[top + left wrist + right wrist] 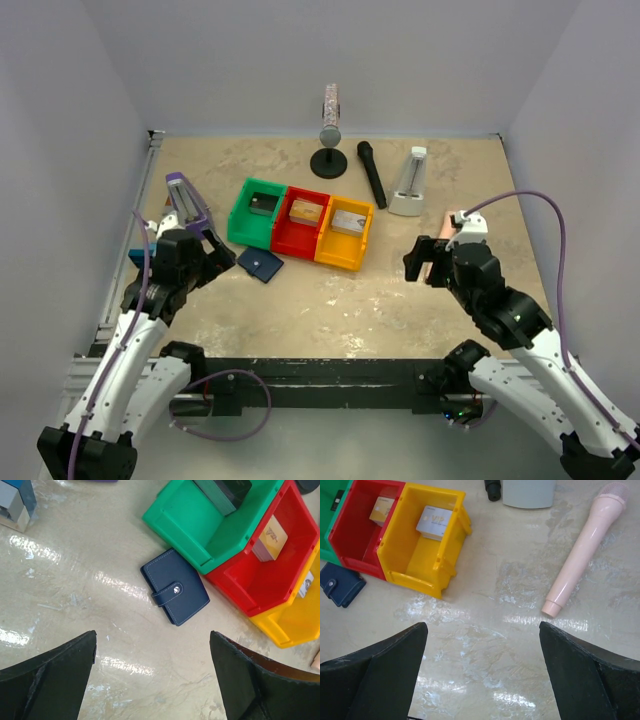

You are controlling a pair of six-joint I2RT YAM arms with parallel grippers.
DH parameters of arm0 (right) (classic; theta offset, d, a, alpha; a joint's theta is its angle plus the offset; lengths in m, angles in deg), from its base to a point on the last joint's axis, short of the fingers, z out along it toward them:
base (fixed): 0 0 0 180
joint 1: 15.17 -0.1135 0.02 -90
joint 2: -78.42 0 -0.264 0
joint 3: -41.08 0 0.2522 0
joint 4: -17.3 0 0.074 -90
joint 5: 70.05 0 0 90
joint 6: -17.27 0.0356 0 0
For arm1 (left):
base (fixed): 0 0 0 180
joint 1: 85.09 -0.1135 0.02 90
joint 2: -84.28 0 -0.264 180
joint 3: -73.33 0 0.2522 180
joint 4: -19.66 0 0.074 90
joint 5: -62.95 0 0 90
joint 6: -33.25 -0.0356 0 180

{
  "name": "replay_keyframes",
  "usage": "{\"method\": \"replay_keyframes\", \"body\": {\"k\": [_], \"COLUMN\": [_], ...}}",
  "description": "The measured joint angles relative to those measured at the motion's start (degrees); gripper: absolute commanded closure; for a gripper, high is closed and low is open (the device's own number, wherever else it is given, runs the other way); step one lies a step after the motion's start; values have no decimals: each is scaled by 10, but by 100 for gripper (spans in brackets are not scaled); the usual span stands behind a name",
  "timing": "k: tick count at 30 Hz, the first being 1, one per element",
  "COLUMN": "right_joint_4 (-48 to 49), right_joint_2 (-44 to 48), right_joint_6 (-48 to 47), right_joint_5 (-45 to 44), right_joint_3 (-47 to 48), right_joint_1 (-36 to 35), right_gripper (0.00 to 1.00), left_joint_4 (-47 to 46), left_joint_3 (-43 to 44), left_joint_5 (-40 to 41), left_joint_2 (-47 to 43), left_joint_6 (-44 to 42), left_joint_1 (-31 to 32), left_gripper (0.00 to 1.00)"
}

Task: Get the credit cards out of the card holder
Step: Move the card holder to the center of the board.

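Both my sets of jaws stand spread wide and hold nothing. The left jaws hang over bare table (75,595) a little short of the card holder (187,597). The right jaws hang over the table off to the right, well apart from the holder, with a pink microphone (580,555) lying just beyond them. The card holder lies flat on the table, closed, its strap (167,592) snapped across the front. One edge sits just beside or touching the front of the green bin (175,530); I cannot tell which. No cards show outside it but those stacked in the bins, so I judge its own are all inside, hidden by the closed cover, and nothing of the task is done. Beyond the holder the green bin, red bin (260,580) and yellow bin (412,577) stand in a row, each touching the next. Each has a small boxy thing in it, and I take those for stacks of cards, not ones already taken out of the holder. By my reckoning everything is left: reach the holder, undo the snap and fold it open, perhaps pinning it with one set of jaws. Then each card has to be drawn from its slot with the other set.
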Motion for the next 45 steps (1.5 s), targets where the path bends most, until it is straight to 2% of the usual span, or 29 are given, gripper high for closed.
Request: {"method": "replay_keyframes", "body": {"k": [9, 16, 19, 21, 25, 33, 39, 45], "right_joint_4": [-20, -22, -22, -22, -20, -21, -12, -5], "right_joint_2": [44, 42, 38, 37, 45, 51, 38, 36], "right_joint_6": [5, 5, 5, 5, 5, 6, 13, 19], "right_joint_5": [0, 10, 17, 27, 46, 80, 103, 115], "right_joint_3": [-35, -36, -36, -36, -40, -51, -53, -61], "right_joint_1": [0, 0, 0, 0, 0, 0, 0, 0], "right_gripper": [1, 1, 2, 3, 3, 4, 5, 5], "left_joint_4": [-3, -3, -3, -13, -34, -121, -197, -235], "left_joint_3": [-28, -43, -48, -55, -73, -141, -149, -143], "left_joint_5": [-39, -54, -58, -68, -97, -117, -90, -53], "left_joint_2": [-16, -58, -68, -64, -34, 15, 97, 169], "left_joint_6": [-25, -30, -30, -28, -17, 50, 88, 103], "left_joint_1": [0, 0, 0, 0, 0, 0, 13, 26], "left_gripper": [4, 7, 15, 16, 16, 25, 26, 26]}}
